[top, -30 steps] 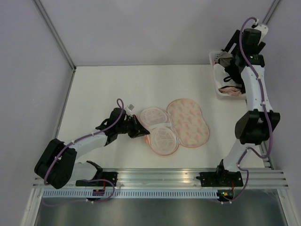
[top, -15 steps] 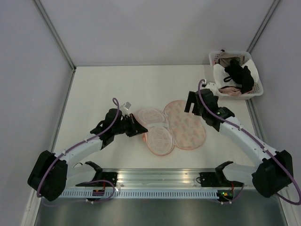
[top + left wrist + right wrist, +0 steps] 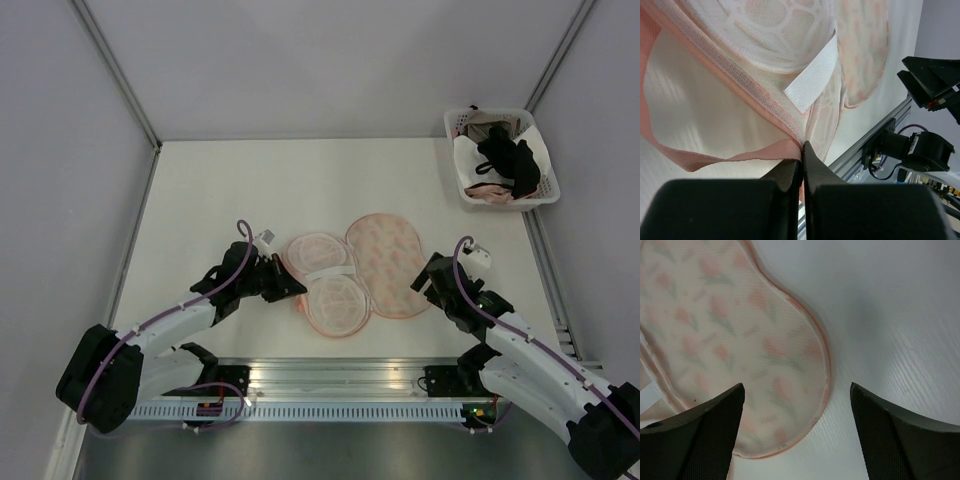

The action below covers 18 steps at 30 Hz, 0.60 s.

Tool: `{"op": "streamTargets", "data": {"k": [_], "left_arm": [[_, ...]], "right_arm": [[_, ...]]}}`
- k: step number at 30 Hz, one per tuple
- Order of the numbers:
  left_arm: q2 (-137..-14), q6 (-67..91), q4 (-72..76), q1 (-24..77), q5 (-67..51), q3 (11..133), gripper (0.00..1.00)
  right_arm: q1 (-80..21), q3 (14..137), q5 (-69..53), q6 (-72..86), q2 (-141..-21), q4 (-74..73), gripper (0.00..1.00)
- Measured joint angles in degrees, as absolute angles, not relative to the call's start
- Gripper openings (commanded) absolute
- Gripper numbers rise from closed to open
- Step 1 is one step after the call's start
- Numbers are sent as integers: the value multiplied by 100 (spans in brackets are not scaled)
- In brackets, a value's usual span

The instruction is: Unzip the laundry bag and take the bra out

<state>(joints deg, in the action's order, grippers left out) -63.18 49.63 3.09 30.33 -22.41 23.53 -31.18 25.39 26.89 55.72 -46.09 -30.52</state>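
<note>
- left gripper (image 3: 802, 150): jaws pressed together, pinching pink edging (image 3: 750, 155) at the left side of the laundry bag (image 3: 385, 265).
- right gripper (image 3: 796, 390): jaws spread, over the bag's right edge.
- bra (image 3: 508, 165): in white basket (image 3: 512, 204), well beyond the bag, far right.

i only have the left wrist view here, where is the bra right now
observer: The top view shows the black bra lying in the white basket at the far right corner, well away from the laundry bag.
operator: ok and the right gripper, open or shut
observer: Open. In the right wrist view, the right gripper has its fingers spread wide, with the bag's printed end between them.
</note>
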Motion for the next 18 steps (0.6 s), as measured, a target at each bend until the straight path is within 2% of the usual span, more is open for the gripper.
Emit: {"op": "streamTargets", "data": {"k": [6,10,12,13,15,16,18], "left_arm": [[-6331,4965,327,3035,-2147,2300,2],[-6423,4965,373,3035,-2143,2300,2],[-6460,4965,412,3033,-2143,2283,2],[-6464,4965,438,3033,-2143,2272,2],[-6473,4965,478,3035,-2143,2252,2],[-6479,4965,486,3033,-2143,2248,2],[-6501,4965,499,3033,-2143,2246,2]], "right_arm": [[-3120,2141,2596,5990,-4727,-2939,86],[-3120,1994,2488,6101,-5068,-2611,78],[-3129,1927,2475,6128,-5157,-2388,64],[-3129,1894,2449,6149,-5201,-2255,39],[-3129,1817,2388,6165,-5282,-2023,7],[-3129,1769,2370,6171,-5332,-1964,0],[-3129,1719,2355,6233,-5369,-1811,0]]}}
